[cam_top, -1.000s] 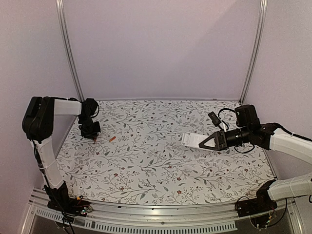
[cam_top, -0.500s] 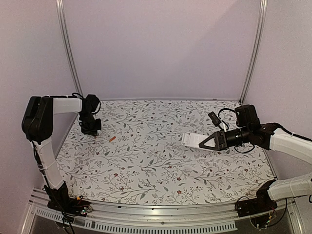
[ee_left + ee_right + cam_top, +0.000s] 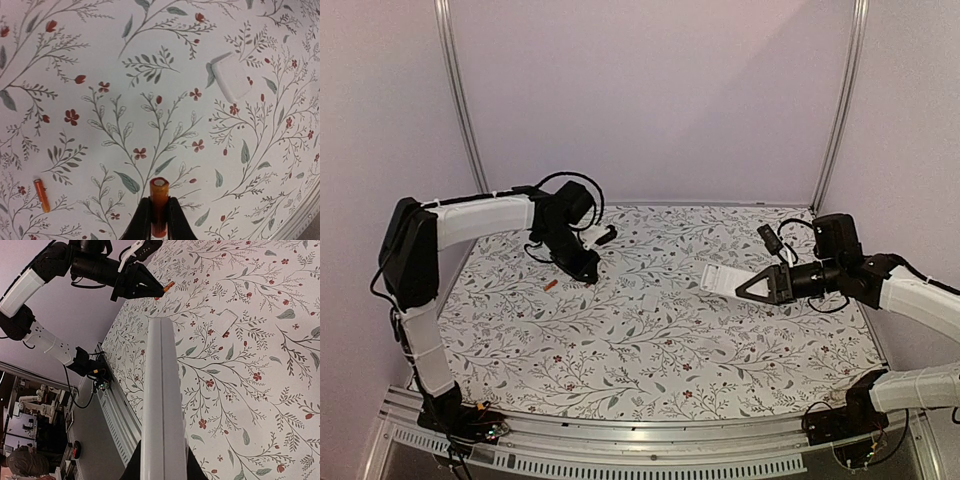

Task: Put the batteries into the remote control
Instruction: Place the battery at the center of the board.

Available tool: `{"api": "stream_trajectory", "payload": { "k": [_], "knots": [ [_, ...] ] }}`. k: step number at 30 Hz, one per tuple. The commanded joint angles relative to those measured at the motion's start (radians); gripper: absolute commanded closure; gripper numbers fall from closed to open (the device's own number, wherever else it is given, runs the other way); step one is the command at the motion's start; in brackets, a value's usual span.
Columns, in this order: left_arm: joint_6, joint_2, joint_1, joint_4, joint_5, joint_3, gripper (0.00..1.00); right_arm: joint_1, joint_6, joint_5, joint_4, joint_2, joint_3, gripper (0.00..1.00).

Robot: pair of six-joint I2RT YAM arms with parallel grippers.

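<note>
My left gripper [image 3: 159, 212] is shut on one orange-red battery [image 3: 159, 197], which it holds end-on above the floral table. In the top view this gripper [image 3: 590, 274] hangs over the table's back left. The second battery [image 3: 41, 195] lies on the table to its left; it also shows in the top view [image 3: 551, 286]. My right gripper [image 3: 162, 462] is shut on the white remote control [image 3: 162, 390] and holds it edge-up above the table; in the top view the remote [image 3: 720, 278] sticks out leftward. The small white cover [image 3: 648, 300] lies flat mid-table, between the two grippers.
The floral table is bounded by metal posts [image 3: 460, 110] and lilac walls at the back and sides. An aluminium rail [image 3: 650, 452] runs along the near edge. The cover also shows in the left wrist view [image 3: 232, 77] and the right wrist view [image 3: 224, 320].
My left arm has swung from the far-left edge rightward toward the table's middle, lifting a battery with it. The right gripper with the remote has shifted slightly to the right.
</note>
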Motion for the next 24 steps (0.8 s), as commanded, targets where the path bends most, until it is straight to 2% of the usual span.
{"api": "stream_trajectory", "payload": {
  "k": [1, 5, 11, 21, 22, 24],
  "knots": [
    [0.279, 0.073, -0.109, -0.109, 0.096, 0.020, 0.91, -0.052, 0.024, 0.007, -0.007, -0.042, -0.038, 1.00],
    [0.433, 0.125, -0.162, -0.168, 0.102, 0.066, 0.91, -0.084, 0.039, 0.007, -0.009, -0.061, -0.064, 1.00],
    [0.576, 0.209, -0.202, -0.259, 0.145, 0.160, 0.88, -0.109, 0.053, 0.011, -0.015, -0.077, -0.080, 1.00],
    [0.646, 0.341, -0.248, -0.304, 0.071, 0.210, 0.85, -0.121, 0.049, 0.014, -0.027, -0.054, -0.077, 1.00],
    [0.644, 0.346, -0.249, -0.302, 0.065, 0.210, 0.84, -0.122, 0.048, 0.014, -0.028, -0.052, -0.076, 1.00],
    [0.638, 0.352, -0.250, -0.300, 0.044, 0.216, 0.72, -0.125, 0.046, 0.016, -0.031, -0.049, -0.076, 1.00]
  ]
}}
